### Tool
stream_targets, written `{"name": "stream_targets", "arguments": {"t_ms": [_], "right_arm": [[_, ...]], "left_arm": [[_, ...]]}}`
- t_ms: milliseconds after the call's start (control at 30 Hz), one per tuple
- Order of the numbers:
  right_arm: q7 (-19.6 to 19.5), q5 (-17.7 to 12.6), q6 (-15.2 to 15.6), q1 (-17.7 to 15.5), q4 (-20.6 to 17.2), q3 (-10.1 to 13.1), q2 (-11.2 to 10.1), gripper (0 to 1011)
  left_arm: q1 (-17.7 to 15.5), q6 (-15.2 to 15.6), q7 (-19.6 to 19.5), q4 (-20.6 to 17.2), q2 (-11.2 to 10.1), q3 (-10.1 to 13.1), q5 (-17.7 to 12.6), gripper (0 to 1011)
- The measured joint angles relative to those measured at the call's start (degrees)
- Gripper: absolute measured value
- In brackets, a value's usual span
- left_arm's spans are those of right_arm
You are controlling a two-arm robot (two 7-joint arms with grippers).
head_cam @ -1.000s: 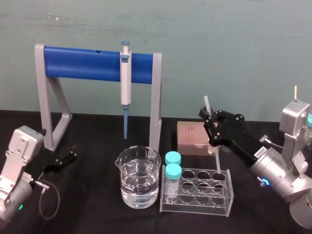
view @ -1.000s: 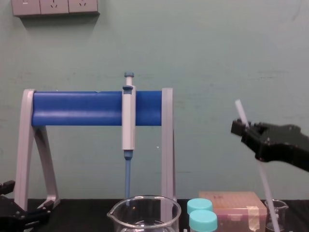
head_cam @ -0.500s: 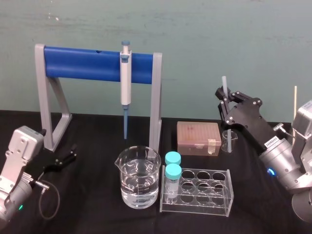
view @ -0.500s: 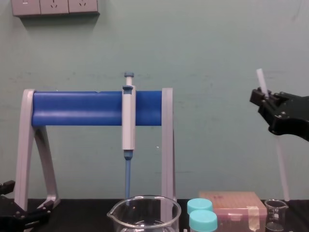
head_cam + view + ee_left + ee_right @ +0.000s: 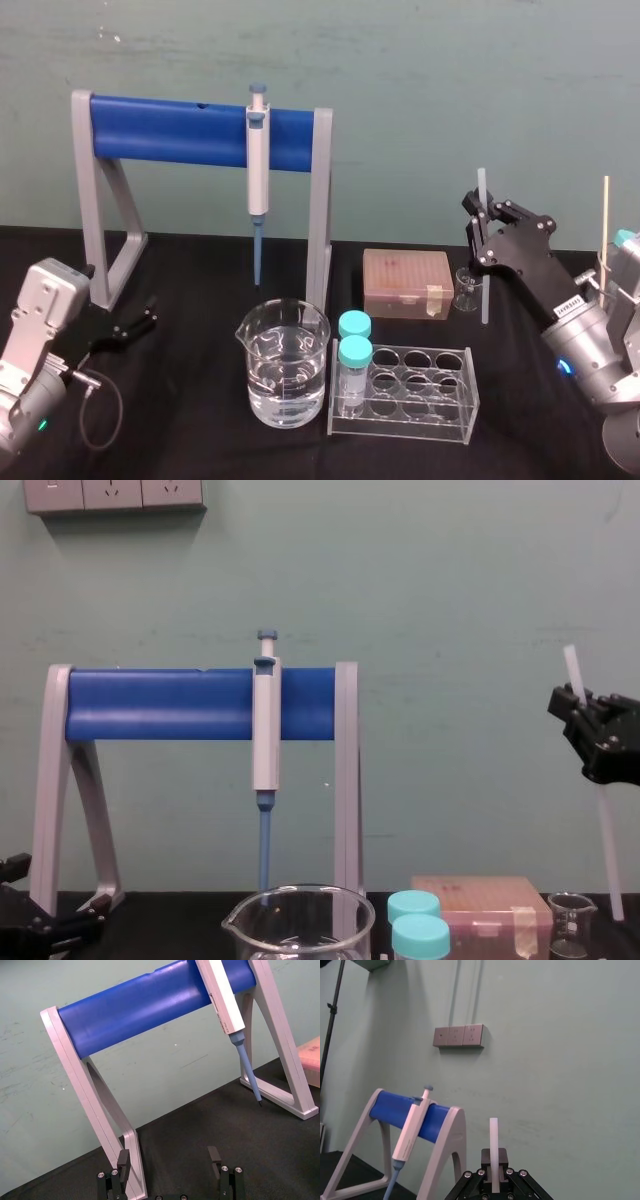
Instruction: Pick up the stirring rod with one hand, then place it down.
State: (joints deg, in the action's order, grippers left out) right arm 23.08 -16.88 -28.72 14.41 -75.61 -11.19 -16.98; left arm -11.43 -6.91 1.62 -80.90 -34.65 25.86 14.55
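Observation:
The stirring rod point(image 5: 483, 255) is a thin whitish stick held nearly upright in my right gripper point(image 5: 482, 222), which is shut on its upper part. In the head view its lower end hangs just right of the small beaker point(image 5: 466, 288). The chest view shows the stirring rod point(image 5: 600, 810) slanting down from the right gripper point(image 5: 588, 720), its tip to the right of the small beaker point(image 5: 572, 926). In the right wrist view the stirring rod point(image 5: 493, 1137) sticks up between the jaws. My left gripper point(image 5: 148, 312) rests open at the near left of the table, and its fingers point(image 5: 214, 1154) stand apart.
A grey-white pipette point(image 5: 258, 175) hangs on the blue-barred stand point(image 5: 170, 130). In front stand a large beaker point(image 5: 284, 365) of water and a clear tube rack point(image 5: 405, 395) with two teal-capped vials. A pinkish box point(image 5: 406, 282) lies behind the rack.
My right gripper has carried the stirring rod to the right, from over the tube rack to past the small beaker. The rod now stands more upright. The left arm has not moved.

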Motion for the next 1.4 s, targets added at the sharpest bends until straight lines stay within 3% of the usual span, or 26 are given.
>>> {"name": "stream_targets", "arguments": {"t_ms": [1400], "right_arm": [[0.3,-0.1,0.8,-0.3,0.0,0.5,0.3,67]], "left_arm": [[0.0,0.0,0.0,0.0,0.0,0.0,0.0,1000]]}}
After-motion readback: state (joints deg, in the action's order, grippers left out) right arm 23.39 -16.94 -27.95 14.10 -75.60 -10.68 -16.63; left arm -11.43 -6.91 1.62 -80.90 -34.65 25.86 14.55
